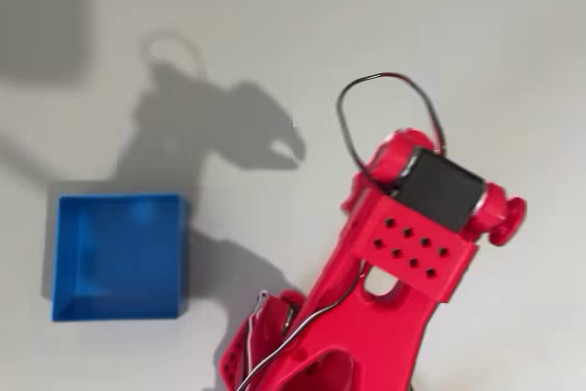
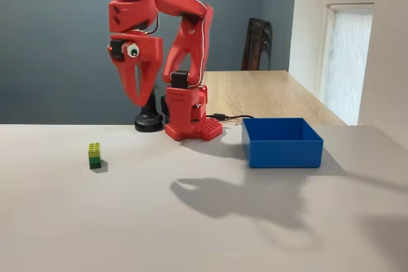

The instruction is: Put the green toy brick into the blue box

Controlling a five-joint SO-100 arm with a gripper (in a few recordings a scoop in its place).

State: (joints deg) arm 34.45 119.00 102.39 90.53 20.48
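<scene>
The green toy brick (image 2: 94,155) stands upright on the grey table at the left of the fixed view, lime on top and darker green below. High above the table, a little right of the brick, my red gripper (image 2: 138,99) hangs with its tips pointing down; its fingers meet at the tips with nothing between them. The blue box (image 2: 284,151) sits empty on the table at the right, well apart from the brick. In the overhead view the blue box (image 1: 119,258) lies at the left and the red arm (image 1: 412,244) reaches in from the bottom.
The arm's red base (image 2: 191,125) stands at the back of the table, with a black round foot (image 2: 150,122) beside it and cables (image 2: 226,118) trailing right. A wooden table (image 2: 268,90) and a dark chair (image 2: 257,42) stand behind.
</scene>
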